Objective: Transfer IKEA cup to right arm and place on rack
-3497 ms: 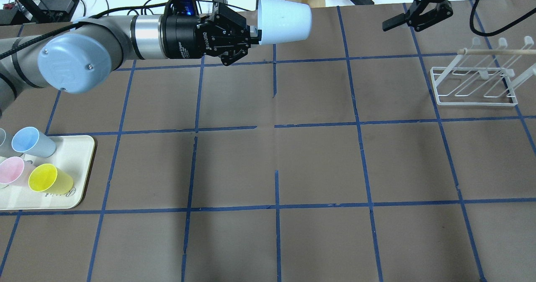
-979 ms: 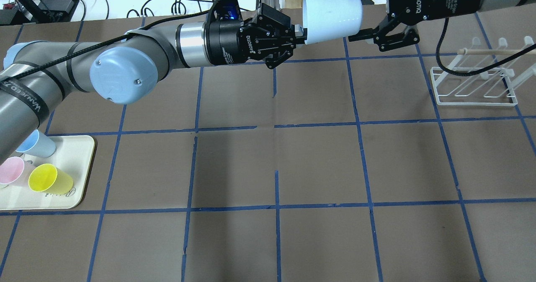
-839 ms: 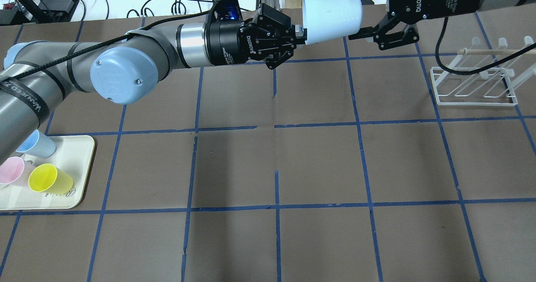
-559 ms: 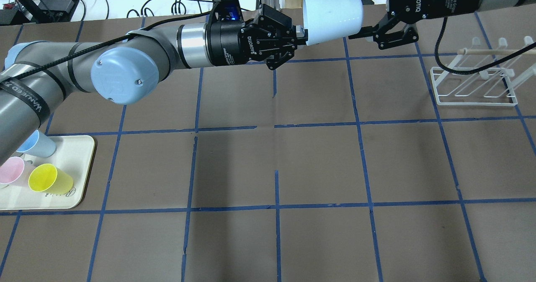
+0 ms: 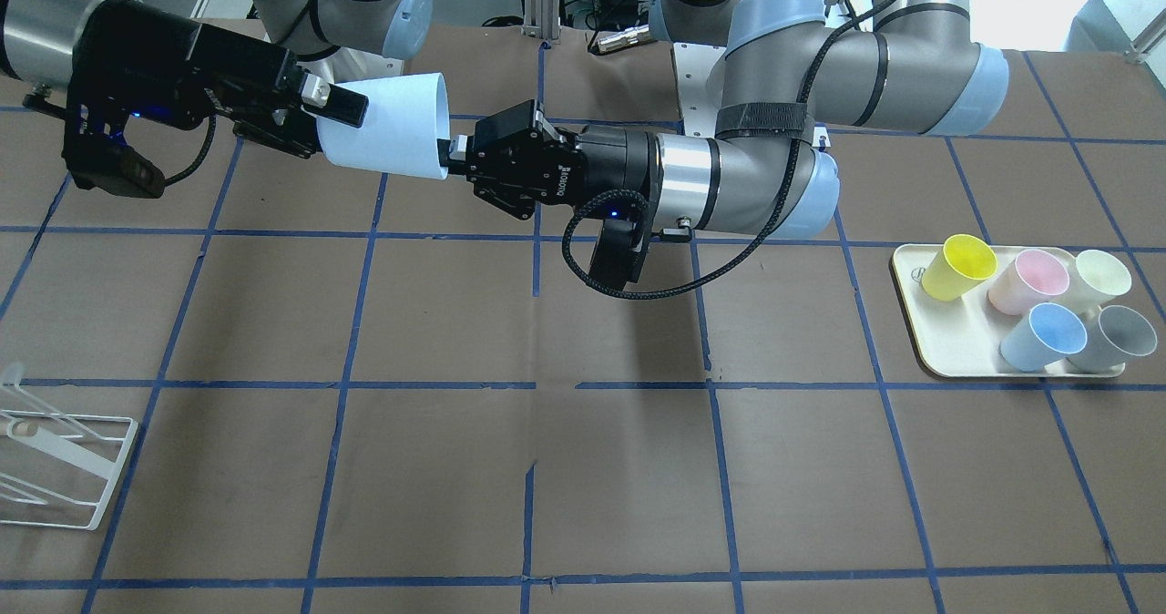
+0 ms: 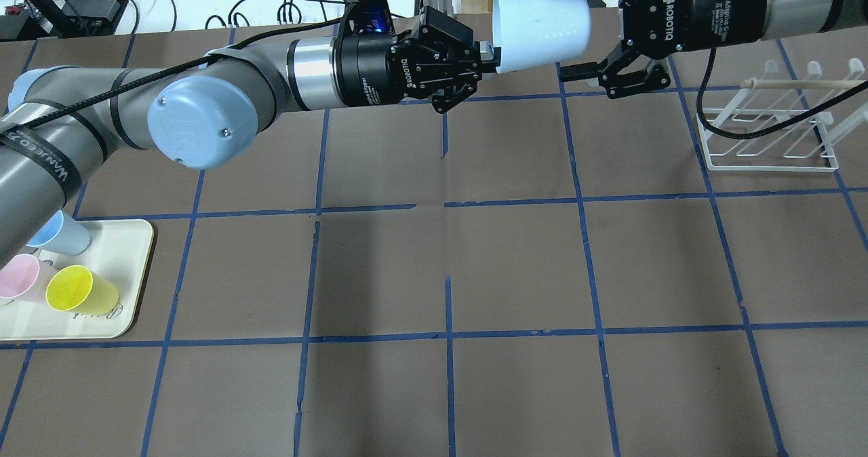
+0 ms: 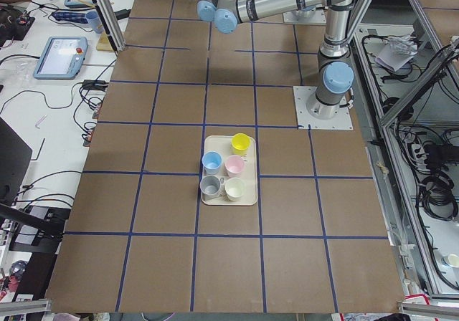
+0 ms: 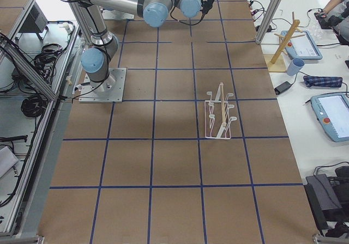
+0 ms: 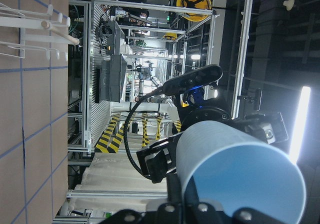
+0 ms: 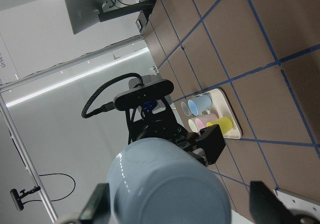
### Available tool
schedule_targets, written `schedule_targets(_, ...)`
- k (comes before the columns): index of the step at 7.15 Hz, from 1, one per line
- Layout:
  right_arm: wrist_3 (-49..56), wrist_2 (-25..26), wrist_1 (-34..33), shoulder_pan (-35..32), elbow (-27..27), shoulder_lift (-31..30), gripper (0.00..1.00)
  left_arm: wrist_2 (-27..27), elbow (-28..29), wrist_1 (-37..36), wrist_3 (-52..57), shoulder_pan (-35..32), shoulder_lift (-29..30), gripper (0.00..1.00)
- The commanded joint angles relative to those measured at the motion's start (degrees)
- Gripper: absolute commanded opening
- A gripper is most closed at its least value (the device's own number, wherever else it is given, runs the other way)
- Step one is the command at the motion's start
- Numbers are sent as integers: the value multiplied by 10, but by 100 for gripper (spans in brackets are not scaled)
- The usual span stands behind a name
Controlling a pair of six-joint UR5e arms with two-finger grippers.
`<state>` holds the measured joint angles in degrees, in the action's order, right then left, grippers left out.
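1. The cup (image 6: 539,30) lies on its side in the air above the far side of the table (image 6: 515,260). Its mouth faces the left arm and its closed end faces the right arm. It has hardly shifted in the last second.
2. The left gripper (image 6: 489,53) keeps pinching the cup's rim and carries it alone.
3. The right gripper (image 6: 564,26) is what has changed. A moment ago it sat nearer the far edge, with one finger just beside the closed end. Now its spread fingers straddle that end, one on each side, not yet pressed against it.
4. The handover looks ready for the second grasp: the right gripper should probably close before the left lets go.
5. The rack (image 6: 770,138) stands on the table near the right arm, and the tray (image 6: 125,250) of spare cups is well apart.
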<state>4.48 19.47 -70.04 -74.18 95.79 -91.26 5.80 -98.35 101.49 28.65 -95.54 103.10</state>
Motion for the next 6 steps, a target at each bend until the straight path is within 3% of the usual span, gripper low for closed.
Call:
schedule_targets(1, 0, -1, 1, 0, 0, -1, 93, 0, 0, -1, 0, 0, 0, 0)
schedule_targets(4, 1, -3, 0, 1, -3, -3, 81, -1, 0, -1, -1, 1, 0, 0)
schedule_targets(6, 2, -3, 0, 2, -3, -3, 64, 0, 3, -3, -24, 1, -1, 16)
